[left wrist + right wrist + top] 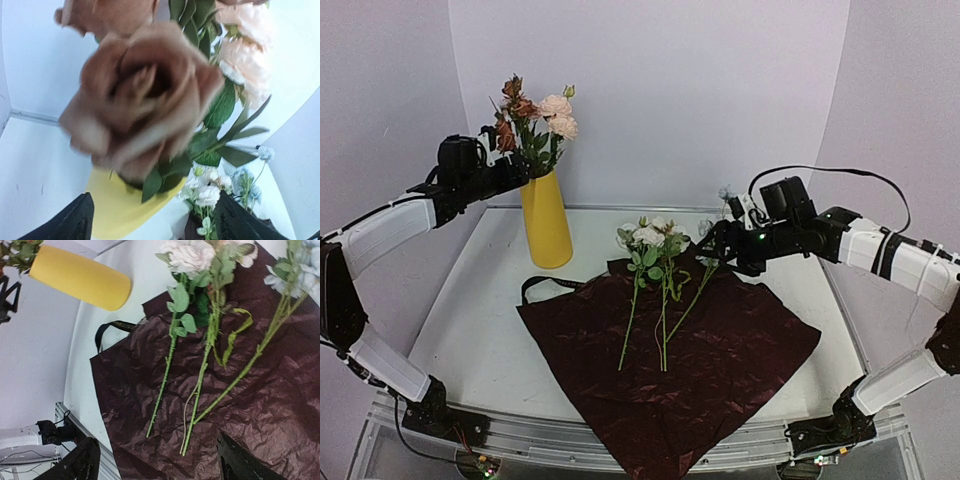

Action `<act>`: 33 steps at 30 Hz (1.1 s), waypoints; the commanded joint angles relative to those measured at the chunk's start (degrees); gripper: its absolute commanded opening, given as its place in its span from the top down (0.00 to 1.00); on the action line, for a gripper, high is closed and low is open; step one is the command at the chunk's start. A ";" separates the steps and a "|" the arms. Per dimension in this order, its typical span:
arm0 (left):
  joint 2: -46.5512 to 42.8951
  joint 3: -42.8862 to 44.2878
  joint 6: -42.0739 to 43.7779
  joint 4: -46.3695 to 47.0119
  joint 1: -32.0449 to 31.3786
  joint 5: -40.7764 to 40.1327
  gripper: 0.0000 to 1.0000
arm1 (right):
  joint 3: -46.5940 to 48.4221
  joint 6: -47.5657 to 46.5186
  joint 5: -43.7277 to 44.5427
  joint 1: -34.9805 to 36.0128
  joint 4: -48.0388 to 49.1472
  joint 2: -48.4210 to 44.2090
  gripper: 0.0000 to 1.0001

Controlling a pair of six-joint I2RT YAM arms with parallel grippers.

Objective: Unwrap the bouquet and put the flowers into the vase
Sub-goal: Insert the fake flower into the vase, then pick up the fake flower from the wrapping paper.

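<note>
paper (720, 370) lies open, flat. rust and pink flowers (535, 115) stand in the vase (546, 225); we count three stems (662, 300) on the paper, yet to go. left gripper (518, 172) beside the vase mouth, right gripper (712, 245) over the stems: both jaws apart, empty.

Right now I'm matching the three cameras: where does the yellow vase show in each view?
Top external: vase left of centre, upright.
Left wrist: vase at the bottom, left of centre.
Right wrist: vase top left, sideways in the picture.
Shared landmark: the cream roses, right of it in each.
</note>
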 commanded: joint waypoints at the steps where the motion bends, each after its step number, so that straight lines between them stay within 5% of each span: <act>1: -4.57 1.01 -4.26 -10.33 -0.19 -1.59 0.10 | -1.69 7.31 6.66 -0.11 -5.51 0.02 0.16; 3: -5.63 0.18 -7.49 -13.93 -0.17 -1.94 0.04 | -1.77 9.35 8.41 -0.38 -8.11 -0.01 0.04; 8: -8.74 -2.96 -19.01 -20.46 -0.22 0.90 0.00 | -5.19 10.08 9.85 -2.74 -10.76 -1.15 0.02; 18: -14.43 -15.62 -36.47 -20.74 -4.17 8.58 0.00 | -4.49 12.52 9.89 -4.89 -11.40 1.01 0.14; 26: -9.58 -15.39 -36.69 -20.26 -12.27 11.14 0.00 | 3.25 13.59 11.07 -4.89 -11.96 10.78 0.17; 33: -5.02 -15.55 -36.65 -19.24 -12.42 12.07 0.00 | 7.66 15.42 10.98 -4.92 -12.18 17.06 0.40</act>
